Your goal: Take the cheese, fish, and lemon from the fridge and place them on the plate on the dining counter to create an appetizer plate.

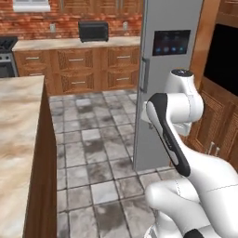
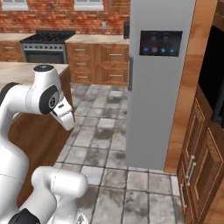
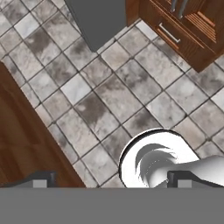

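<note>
The tall grey fridge (image 1: 169,69) (image 2: 159,87) stands shut ahead of me, its vertical bar handle (image 2: 130,73) on the left edge and a dark screen on the door. Its lower corner (image 3: 98,17) appears at the top of the hand view. The cheese, fish and lemon are hidden, and the plate is out of view. The dining counter (image 1: 18,139) (image 2: 26,70), with its beige marbled top, runs along my left. My gripper (image 3: 113,181) points down at the tiled floor, open and empty, with its fingertips (image 3: 41,179) far apart. The arm is folded close over the base.
Brown wooden cabinets (image 2: 201,144) (image 3: 183,26) flank the fridge on the right. A wall counter with a stove (image 2: 46,46) and a black appliance (image 1: 93,31) lines the brick back wall. Grey tiled floor (image 1: 93,153) lies between the dining counter and the fridge.
</note>
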Available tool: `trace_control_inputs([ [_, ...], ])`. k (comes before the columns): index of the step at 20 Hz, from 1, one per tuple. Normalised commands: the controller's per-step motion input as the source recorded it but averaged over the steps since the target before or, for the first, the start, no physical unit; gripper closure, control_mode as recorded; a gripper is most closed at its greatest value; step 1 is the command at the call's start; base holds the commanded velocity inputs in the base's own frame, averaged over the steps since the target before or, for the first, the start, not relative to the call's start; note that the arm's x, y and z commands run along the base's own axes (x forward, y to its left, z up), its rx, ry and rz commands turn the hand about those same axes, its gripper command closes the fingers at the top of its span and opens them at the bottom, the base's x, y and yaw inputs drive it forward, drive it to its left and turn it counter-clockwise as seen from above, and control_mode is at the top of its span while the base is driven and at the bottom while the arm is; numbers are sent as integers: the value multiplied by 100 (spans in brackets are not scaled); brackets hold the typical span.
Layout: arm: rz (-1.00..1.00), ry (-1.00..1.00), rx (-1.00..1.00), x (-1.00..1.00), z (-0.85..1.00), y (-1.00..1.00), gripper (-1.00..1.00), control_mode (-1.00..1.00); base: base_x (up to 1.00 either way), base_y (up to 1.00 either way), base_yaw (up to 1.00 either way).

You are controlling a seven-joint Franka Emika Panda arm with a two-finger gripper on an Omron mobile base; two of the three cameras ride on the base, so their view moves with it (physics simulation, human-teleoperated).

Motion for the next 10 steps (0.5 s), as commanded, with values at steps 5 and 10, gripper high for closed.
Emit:
trace_control_inputs([
  [5,0,0,0,0,0,0,-100,100,100,16,0],
  [10,0,0,0,0,0,0,-100,100,100,37,0],
])
